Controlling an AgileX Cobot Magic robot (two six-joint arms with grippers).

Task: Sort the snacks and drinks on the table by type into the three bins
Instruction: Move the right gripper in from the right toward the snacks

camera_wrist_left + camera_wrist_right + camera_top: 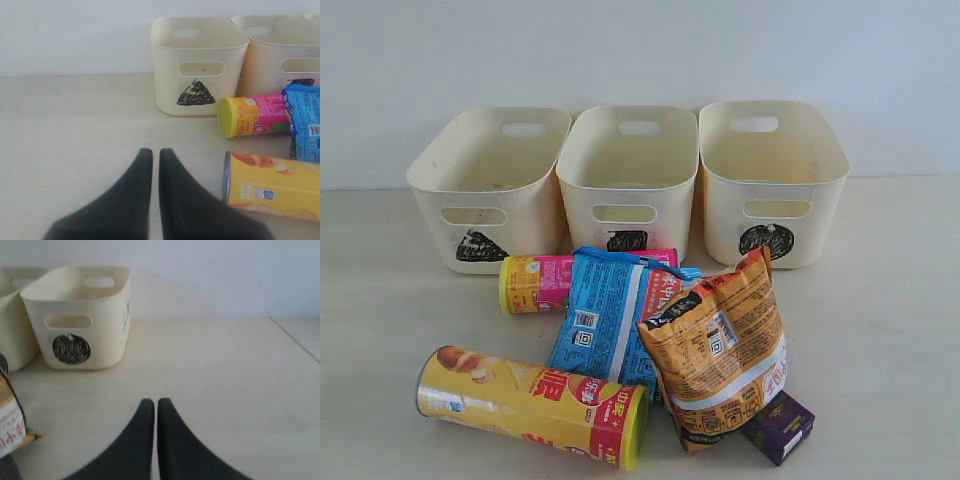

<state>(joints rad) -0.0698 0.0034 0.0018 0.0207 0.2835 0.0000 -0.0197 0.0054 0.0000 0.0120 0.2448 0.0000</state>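
Left claw (155, 152) and right claw (155, 402) are closed, empty; nothing is binned; snacks (610, 320) are seen unsorted before middle bin (665, 215).

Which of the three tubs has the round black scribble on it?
The right-end tub in the exterior view. Its mark is a round blob; the left tub shows a triangle, the middle tub a squarish one.
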